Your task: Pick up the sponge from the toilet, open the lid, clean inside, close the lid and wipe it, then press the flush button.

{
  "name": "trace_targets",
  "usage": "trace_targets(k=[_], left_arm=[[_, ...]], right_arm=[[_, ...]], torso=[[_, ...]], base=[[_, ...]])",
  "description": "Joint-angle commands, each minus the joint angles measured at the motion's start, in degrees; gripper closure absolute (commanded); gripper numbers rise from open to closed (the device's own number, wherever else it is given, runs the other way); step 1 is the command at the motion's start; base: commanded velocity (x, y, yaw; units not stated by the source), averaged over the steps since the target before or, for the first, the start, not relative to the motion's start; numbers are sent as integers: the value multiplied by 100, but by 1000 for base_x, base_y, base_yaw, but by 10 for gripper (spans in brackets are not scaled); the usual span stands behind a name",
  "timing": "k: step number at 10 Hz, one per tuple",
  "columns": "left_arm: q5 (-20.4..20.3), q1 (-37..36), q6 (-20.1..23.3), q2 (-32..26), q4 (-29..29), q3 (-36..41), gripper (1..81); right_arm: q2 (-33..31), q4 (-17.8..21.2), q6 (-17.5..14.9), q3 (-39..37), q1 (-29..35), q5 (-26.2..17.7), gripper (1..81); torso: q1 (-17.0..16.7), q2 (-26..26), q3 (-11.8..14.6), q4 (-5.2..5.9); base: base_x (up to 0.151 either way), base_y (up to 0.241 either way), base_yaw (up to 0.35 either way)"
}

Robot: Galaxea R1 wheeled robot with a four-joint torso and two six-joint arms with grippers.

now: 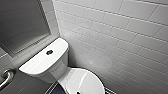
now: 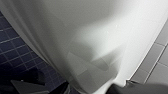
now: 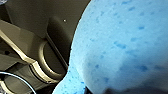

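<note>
Blue sponge [image 3: 120, 45], one; white toilet [image 1: 45, 61], one, lid [image 1: 82, 82] apparently down.

1. I am looking into a bathroom, seemingly a small toilet room.
2. A white glossy ceramic toilet [image 1: 57, 73] stands where 2 walls meet, with an oval lid [image 1: 83, 82] and a dark button [image 1: 49, 52] set in its flat tank top [image 1: 37, 65].
3. White wall tiles [image 1: 112, 32], laid like bricks, cover the wall beside it.
4. My left wrist view shows dark blue floor tiles [image 2: 15, 50] next to white ceramic.
5. A metal bar [image 1: 6, 78] is fixed on the left.
</note>
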Motion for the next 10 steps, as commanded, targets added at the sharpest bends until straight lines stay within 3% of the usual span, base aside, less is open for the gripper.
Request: trace_targets(k=[1,10], left_arm=[[-6,-755,-78,35,-25,236,10],[-85,-887,-166,-264,45,947,10]], right_arm=[[-112,65,3,8,-155,-424,811],[3,56,-6,-142,-129,-441,811]], torso=[[0,0,0,0],[0,0,0,0]], base=[[0,0,0],[0,0,0]])
